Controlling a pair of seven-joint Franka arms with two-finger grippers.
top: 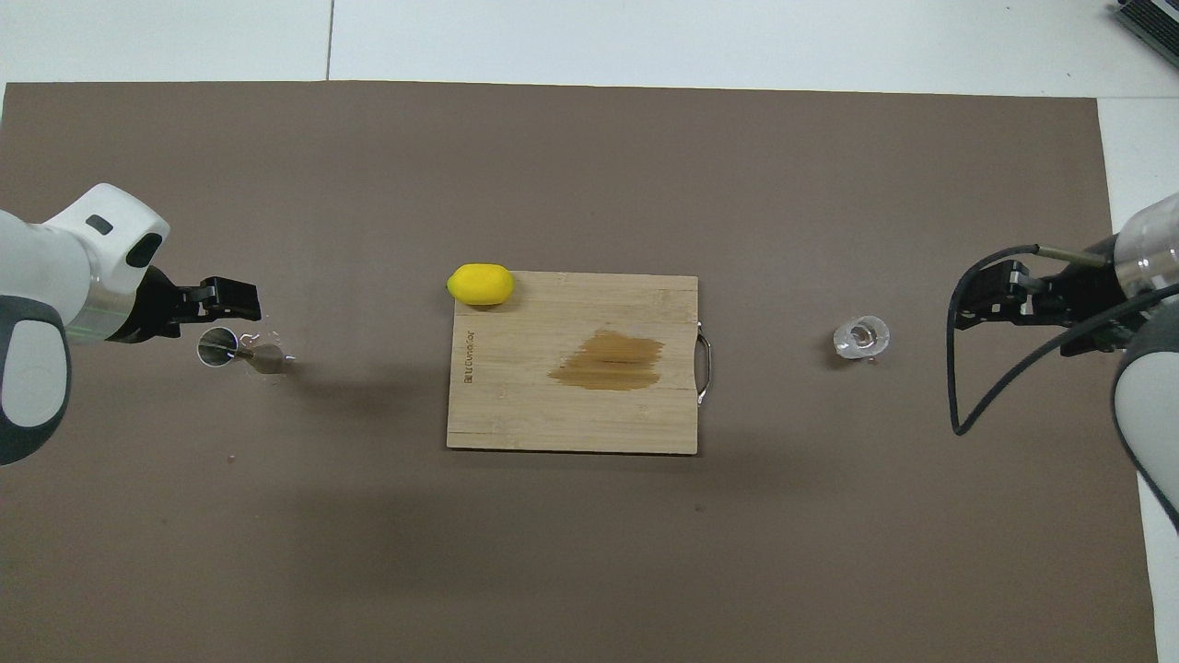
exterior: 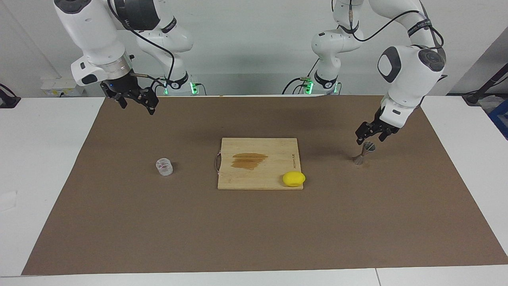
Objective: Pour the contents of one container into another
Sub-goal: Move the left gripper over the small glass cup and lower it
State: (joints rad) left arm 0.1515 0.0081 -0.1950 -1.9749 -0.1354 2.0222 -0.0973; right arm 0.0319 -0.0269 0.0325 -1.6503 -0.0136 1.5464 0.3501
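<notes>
The clear cup (exterior: 164,167) (top: 861,336) stands on the brown mat toward the right arm's end of the table. The steel jigger (exterior: 364,153) (top: 235,351) stands on the mat toward the left arm's end. My left gripper (exterior: 370,139) (top: 216,313) hangs open some way above the jigger's top rim, and it holds nothing. Toward its own end, my right gripper (exterior: 136,105) (top: 963,304) is open and raised high over the mat. It is empty and well apart from the cup.
A wooden cutting board (exterior: 258,174) (top: 571,414) with a brown stain lies mid-table between cup and jigger. A yellow lemon (exterior: 293,178) (top: 480,284) rests at the board corner farthest from the robots, on the jigger's side. The brown mat (exterior: 254,230) covers most of the white table.
</notes>
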